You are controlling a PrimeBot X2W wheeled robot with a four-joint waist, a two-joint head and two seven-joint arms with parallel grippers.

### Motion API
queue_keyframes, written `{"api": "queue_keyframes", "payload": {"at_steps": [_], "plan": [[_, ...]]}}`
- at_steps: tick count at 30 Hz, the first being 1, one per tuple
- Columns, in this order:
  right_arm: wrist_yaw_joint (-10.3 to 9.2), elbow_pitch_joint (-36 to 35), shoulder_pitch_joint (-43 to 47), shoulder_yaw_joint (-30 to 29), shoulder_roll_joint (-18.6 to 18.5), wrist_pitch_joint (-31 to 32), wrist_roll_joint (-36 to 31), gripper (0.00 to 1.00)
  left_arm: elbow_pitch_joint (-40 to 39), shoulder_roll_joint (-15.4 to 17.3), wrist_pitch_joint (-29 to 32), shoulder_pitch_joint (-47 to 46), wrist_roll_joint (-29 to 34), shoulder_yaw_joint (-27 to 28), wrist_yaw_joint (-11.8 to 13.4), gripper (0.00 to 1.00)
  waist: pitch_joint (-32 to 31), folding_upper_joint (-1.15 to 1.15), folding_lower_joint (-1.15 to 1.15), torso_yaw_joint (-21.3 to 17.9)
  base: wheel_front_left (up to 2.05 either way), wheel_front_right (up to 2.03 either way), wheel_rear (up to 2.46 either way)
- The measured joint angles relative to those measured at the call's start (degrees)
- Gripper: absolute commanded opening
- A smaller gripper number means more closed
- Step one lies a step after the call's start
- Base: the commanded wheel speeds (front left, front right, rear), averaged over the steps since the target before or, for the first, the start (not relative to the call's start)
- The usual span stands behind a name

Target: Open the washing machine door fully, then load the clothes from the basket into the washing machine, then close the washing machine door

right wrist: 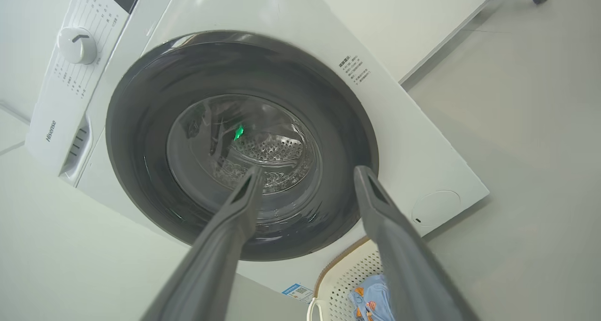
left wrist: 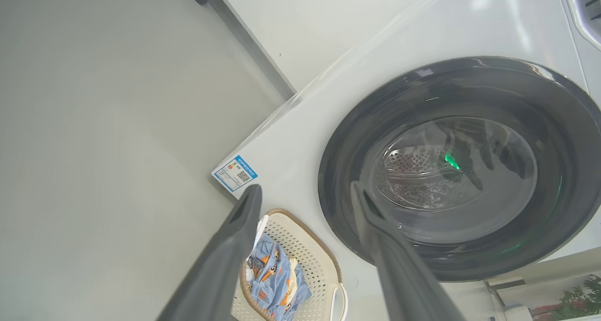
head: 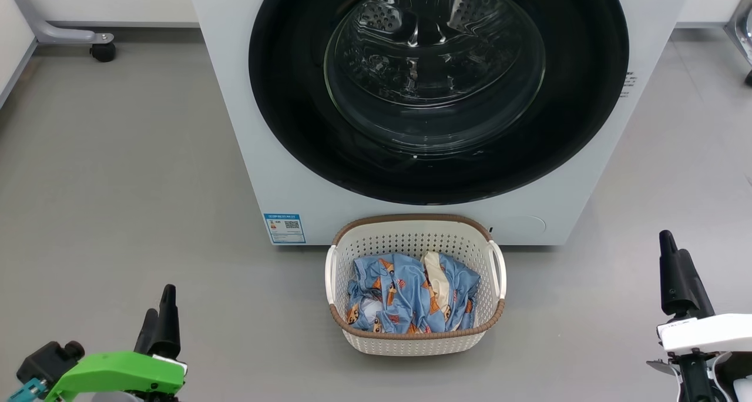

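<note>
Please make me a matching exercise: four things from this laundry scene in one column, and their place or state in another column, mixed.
1 washing machine door
2 clothes
3 basket
4 blue sticker

A inside the basket
B shut
C low on the washing machine front, left side
D on the floor, before the machine

Pairs: 1-B, 2-A, 3-D, 4-C

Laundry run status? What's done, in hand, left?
Done: nothing yet, the washing machine door is shut on the washing machine. In hand: nothing, the left gripper and right gripper are open and empty, back from the machine. Left: open the door, load the clothes lying in the basket, close it.
</note>
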Motion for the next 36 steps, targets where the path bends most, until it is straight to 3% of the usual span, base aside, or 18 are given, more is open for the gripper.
{"api": "queue_keyframes", "payload": {"at_steps": [18, 36], "plan": [[0.03, -0.9, 1.2, 3.4, -2.4, -3.4, -21.4, 1.00, -1.7, 1.1, -3.3, 0.0, 21.7, -0.6, 0.0, 1.00, -0.2, 0.00, 0.00, 0.3, 0.00, 0.00, 0.00], [0.05, -0.5, 1.7, 4.6, -2.4, -7.1, -38.7, 1.00, -3.7, 1.1, -7.0, 0.1, 43.8, -1.9, -0.1, 1.00, -0.1, 0.00, 0.00, 0.5, 0.00, 0.00, 0.00]]}}
